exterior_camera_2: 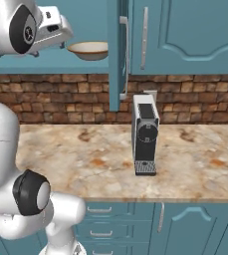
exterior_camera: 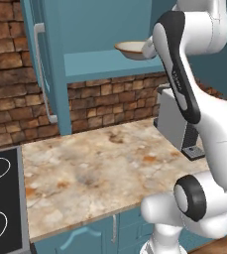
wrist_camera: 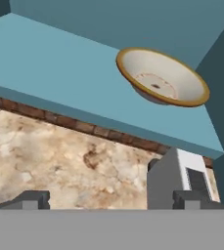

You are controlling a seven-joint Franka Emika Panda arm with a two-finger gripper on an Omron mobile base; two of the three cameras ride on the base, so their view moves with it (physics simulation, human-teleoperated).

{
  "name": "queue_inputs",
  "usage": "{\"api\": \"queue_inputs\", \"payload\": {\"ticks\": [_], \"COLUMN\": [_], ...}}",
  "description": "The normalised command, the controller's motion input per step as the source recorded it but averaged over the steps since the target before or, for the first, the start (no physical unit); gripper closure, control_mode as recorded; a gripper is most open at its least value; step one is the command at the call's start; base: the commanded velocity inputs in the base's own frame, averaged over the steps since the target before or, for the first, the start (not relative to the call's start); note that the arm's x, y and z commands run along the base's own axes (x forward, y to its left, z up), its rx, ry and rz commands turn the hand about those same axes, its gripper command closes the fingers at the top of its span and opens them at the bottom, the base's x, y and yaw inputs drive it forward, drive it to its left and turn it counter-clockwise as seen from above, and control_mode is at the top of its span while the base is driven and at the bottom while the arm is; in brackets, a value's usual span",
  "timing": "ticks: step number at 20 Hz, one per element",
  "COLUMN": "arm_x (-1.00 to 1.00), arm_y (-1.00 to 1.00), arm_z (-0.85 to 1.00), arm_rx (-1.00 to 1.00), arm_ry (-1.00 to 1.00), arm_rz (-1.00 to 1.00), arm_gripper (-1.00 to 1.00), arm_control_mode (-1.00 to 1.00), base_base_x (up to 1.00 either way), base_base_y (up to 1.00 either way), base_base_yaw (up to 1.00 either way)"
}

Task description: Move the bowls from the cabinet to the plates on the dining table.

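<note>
Raised arm, pincer point(wrist_camera: 111, 200) wide open

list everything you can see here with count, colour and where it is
bowl: one, cream inside with a tan-brown rim, on the teal shelf inside the open cabinet
cabinet: one, teal-blue wall unit, doors open, silver bar handles, above the counter
coffee machine: one, grey and black, standing on the counter against the brick wall, below the cabinet
counter: one, beige marble with rust mottling, over teal drawers and doors
cooktop: one, black with white ring outlines, at the counter's left end
brick wall: one, brown-red, behind the counter
arm: one, white with dark joints, raised to shelf height
pincer: one, dark tips, open, short of the bowl, holding nothing
</note>
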Motion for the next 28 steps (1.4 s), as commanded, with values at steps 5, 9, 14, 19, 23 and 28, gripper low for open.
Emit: {"api": "queue_inputs", "payload": {"ticks": [5,9,14,19,23,28], "arm_x": [0.54,0.52,0.57,0.58,0.33,0.23], "arm_y": [-0.05,0.00,0.00,0.00,0.00,0.00], "arm_z": [-0.07,-0.43,-0.24,-0.09,0.00,0.03], "arm_rx": [0.00,-0.01,-0.02,-0.02,0.00,-0.01], "arm_ry": [0.00,-0.05,-0.10,-0.10,-0.01,0.00], "arm_rz": [0.01,0.00,0.01,0.02,0.05,0.08], "arm_gripper": [-1.00,-1.00,-1.00,-1.00,-1.00,-1.00], "arm_control_mode": [-1.00,-1.00,-1.00,-1.00,-1.00,-1.00], "base_base_x": [0.00,0.00,0.00,0.00,0.00,0.00], "base_base_y": [0.00,0.00,0.00,0.00,0.00,0.00], "base_base_yaw": [0.00,0.00,0.00,0.00,0.00,0.00]}}
